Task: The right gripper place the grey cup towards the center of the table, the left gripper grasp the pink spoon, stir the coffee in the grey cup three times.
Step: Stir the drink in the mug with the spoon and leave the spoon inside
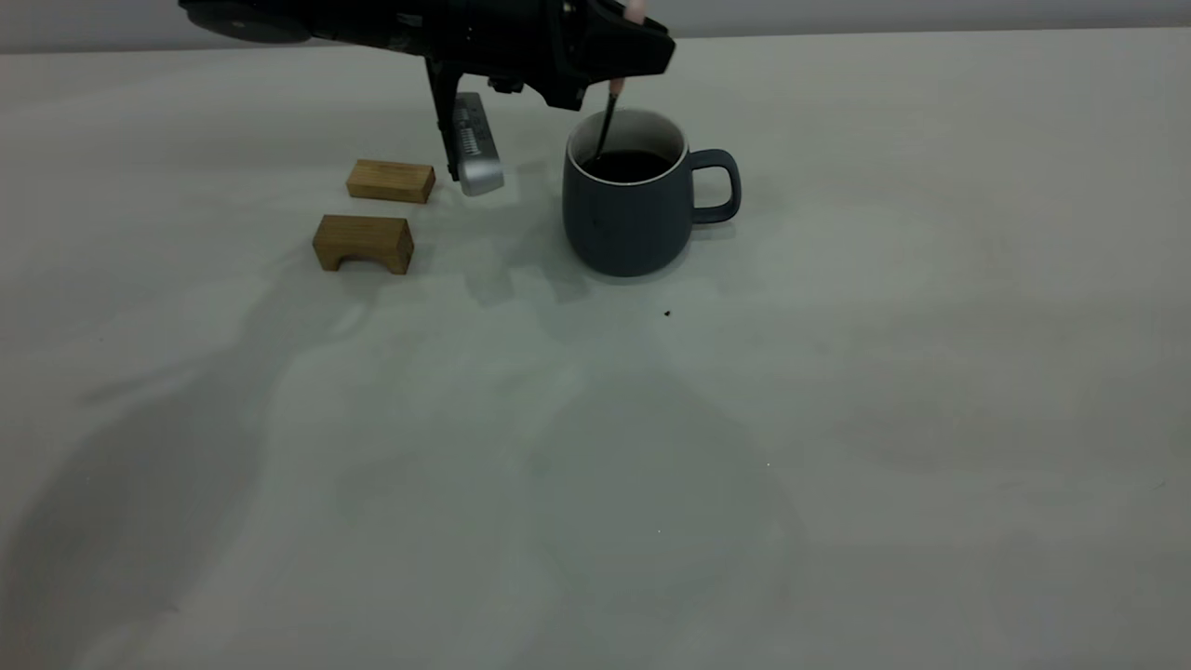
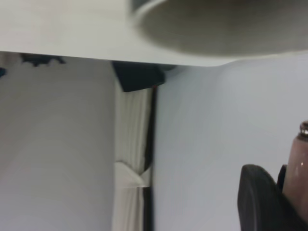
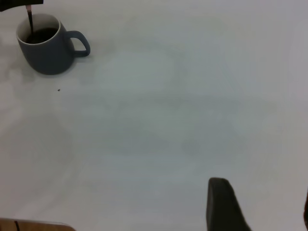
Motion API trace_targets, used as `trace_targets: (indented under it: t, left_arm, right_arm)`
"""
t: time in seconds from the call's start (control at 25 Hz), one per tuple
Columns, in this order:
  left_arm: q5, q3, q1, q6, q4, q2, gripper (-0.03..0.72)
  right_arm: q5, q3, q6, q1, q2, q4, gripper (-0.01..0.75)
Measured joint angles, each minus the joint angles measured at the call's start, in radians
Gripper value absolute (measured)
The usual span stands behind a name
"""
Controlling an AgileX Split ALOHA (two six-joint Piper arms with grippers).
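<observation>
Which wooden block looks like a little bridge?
The front wooden block, nearer the camera, has an arch cut underneath. The back wooden block behind it is a plain flat slab.

The grey cup (image 1: 628, 209) stands on the table (image 1: 837, 419), toward its far side. The coffee (image 1: 633, 166) lies inside the cup. The pink spoon (image 1: 609, 112) stands nearly upright in the coffee, held from above by the left gripper (image 1: 625, 42). Two wooden blocks (image 1: 377, 212) rest left of the cup, one behind the other.
</observation>
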Motion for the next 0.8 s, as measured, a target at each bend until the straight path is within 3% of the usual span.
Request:
trace_targets:
  t: [0.24, 0.4, 0.6, 0.8]
  left_arm:
    - [-0.009, -0.139, -0.043, 0.000, -0.009, 0.075, 0.102]
    - [0.041, -0.150, -0.073, -0.040, 0.005, 0.088, 0.102]
    - [0.155, -0.155, -0.063, -0.208, 0.155, 0.088, 0.101]
    - [0.183, -0.158, -0.016, -0.374, 0.308, 0.087, 0.100]
  right_arm:
    - [0.000, 0.000, 0.000, 0.000, 0.000, 0.000, 0.438]
    - [0.000, 0.000, 0.000, 0.000, 0.000, 0.000, 0.438]
    - [0.000, 0.000, -0.001, 0.000, 0.000, 0.000, 0.438]
    - [0.000, 0.000, -0.001, 0.000, 0.000, 0.000, 0.438]
